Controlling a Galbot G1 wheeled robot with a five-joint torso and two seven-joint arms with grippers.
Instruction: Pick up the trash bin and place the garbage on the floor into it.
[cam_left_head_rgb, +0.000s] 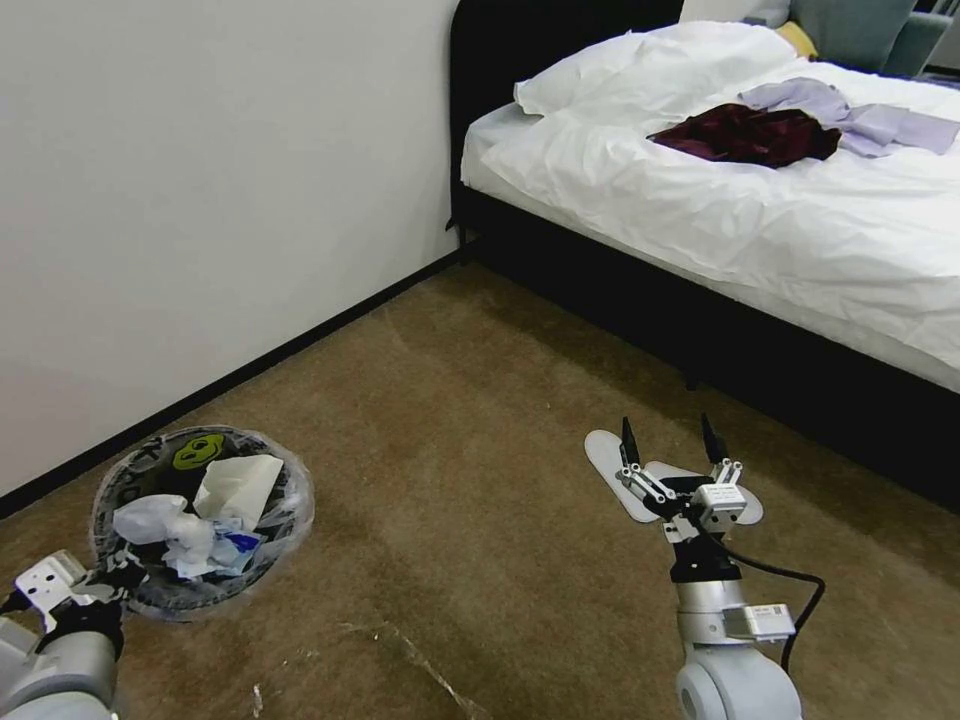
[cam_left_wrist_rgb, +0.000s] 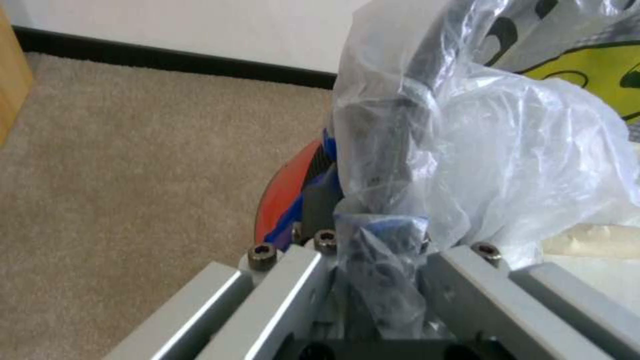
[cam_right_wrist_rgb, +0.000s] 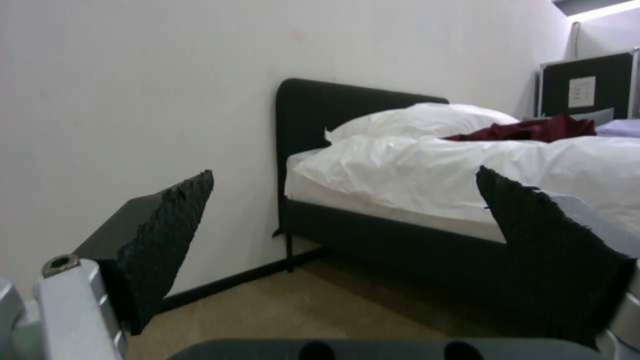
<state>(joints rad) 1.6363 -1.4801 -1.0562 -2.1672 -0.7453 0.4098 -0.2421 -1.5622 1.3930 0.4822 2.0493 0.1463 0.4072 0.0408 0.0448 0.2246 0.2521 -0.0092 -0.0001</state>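
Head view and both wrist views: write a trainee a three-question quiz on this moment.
1. True or false: the left pincer grips the rim of the small round black trash bin with the clear plastic liner.
2. The right pincer is: A) open and holding nothing, B) shut on a tissue, C) inside the bin.
3. Fill in: the dark red cloth lies on the ____.

Key: 1 true; 2 A; 3 bed.
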